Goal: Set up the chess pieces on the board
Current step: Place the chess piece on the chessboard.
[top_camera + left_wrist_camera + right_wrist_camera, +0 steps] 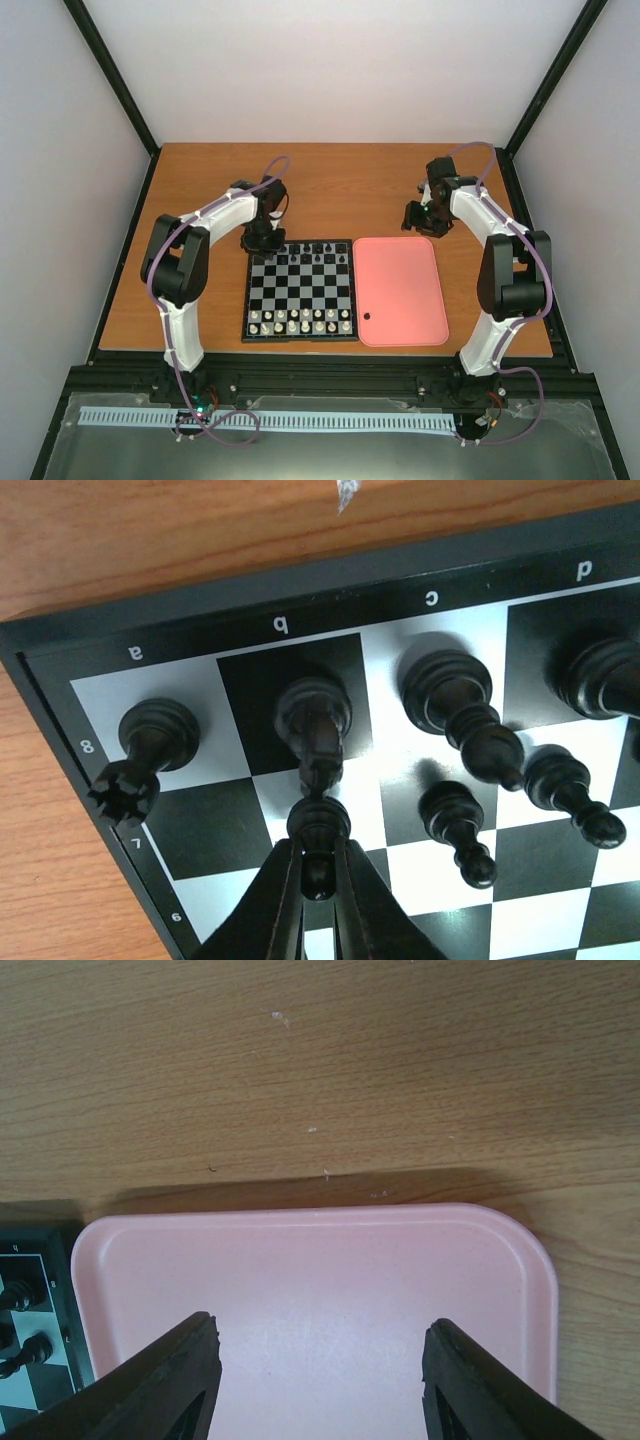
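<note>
The board (300, 287) lies in the middle of the table. The black chess pieces (312, 251) fill its far rows. My left gripper (262, 240) hangs over the board's far left corner. In the left wrist view this gripper (318, 850) is shut on a black pawn (318, 820), held by the head with its base at a white square of the second row. Behind it stand a rook (155, 735), a knight (315, 720) and a bishop (450, 690). My right gripper (320, 1360) is open and empty over the pink tray (320, 1260).
White pieces (300, 320) line the board's near rows. Two more black pawns (455, 815) (565, 780) stand right of the held one. The pink tray (400, 290) lies right of the board. Dark frame posts border the table.
</note>
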Tool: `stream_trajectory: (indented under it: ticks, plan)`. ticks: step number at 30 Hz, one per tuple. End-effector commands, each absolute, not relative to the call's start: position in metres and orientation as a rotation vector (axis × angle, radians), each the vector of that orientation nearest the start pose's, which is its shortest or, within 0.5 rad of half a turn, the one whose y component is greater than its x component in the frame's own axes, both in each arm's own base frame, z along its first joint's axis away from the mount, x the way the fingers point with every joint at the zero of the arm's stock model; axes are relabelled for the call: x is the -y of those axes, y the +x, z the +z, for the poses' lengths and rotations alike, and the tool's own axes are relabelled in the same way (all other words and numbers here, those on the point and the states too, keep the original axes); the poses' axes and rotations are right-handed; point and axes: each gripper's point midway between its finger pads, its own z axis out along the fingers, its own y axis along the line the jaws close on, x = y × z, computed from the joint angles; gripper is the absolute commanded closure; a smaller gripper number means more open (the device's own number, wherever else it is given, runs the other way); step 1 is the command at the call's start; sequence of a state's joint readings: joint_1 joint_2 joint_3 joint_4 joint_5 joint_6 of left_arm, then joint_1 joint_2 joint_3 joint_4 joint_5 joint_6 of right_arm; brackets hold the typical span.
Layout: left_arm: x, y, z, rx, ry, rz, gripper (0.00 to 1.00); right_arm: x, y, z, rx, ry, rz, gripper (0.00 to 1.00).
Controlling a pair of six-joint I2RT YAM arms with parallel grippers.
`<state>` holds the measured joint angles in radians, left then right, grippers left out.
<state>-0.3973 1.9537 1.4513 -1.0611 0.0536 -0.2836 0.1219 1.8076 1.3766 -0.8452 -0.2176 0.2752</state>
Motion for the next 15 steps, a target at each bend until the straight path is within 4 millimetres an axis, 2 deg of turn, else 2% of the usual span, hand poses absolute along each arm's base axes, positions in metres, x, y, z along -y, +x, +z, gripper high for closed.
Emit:
stream_trajectory:
  ticks: [1, 15]
  plan:
    - [0.1518, 0.3468, 0.0499, -3.111, 0.181, -0.102, 0.92, -0.0816, 0.3954, 0.0931, -2.862, 0.175, 0.386, 0.44]
    - [0.1498, 0.3416, 0.0523, -3.117, 0.191, -0.099, 0.84, -0.0817, 0.3959, 0.0948, -2.858, 0.183, 0.388, 0.44]
